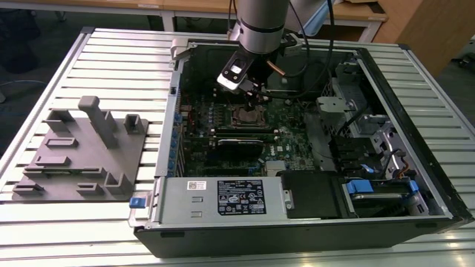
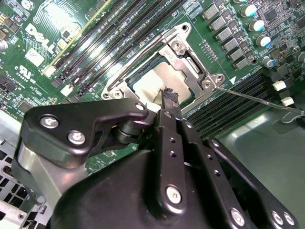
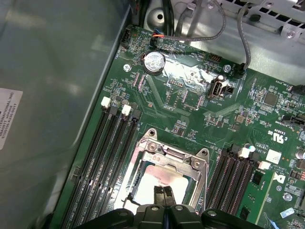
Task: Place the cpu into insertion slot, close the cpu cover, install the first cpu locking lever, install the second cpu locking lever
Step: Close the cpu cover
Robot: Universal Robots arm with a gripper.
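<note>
Slatted metal surface (image 1: 111, 61) underneath, bearing an open computer case (image 1: 297, 245) laid on its side. Within, on the green motherboard (image 3: 190, 109): cpu (image 3: 151, 183) seated in the insertion slot (image 1: 247, 115), pale grey face up. Shows through the square window of the cpu cover (image 3: 177, 160), seemingly lying flat over it, though hard to be sure from these angles. Directly over the chip's face in both wrist views, the pincer (image 3: 163, 192), black fingertips pressed together, pinching nothing; touching the metal or just clear of it, cannot tell. Thin silvery locking lever (image 2: 252, 99) angling out from one corner of the frame, free end well away from the socket, crossing a bank of long black memory slots (image 2: 228, 114). More such slots on the opposite side of the socket. Farther off on the board, a round coin cell (image 3: 154, 62). Grey arm (image 1: 260, 22) reaching down into the case from above. At the exterior view's left, beside the case on the surface, a grey moulded fixture tray (image 1: 74, 161), well apart from the arm.
</note>
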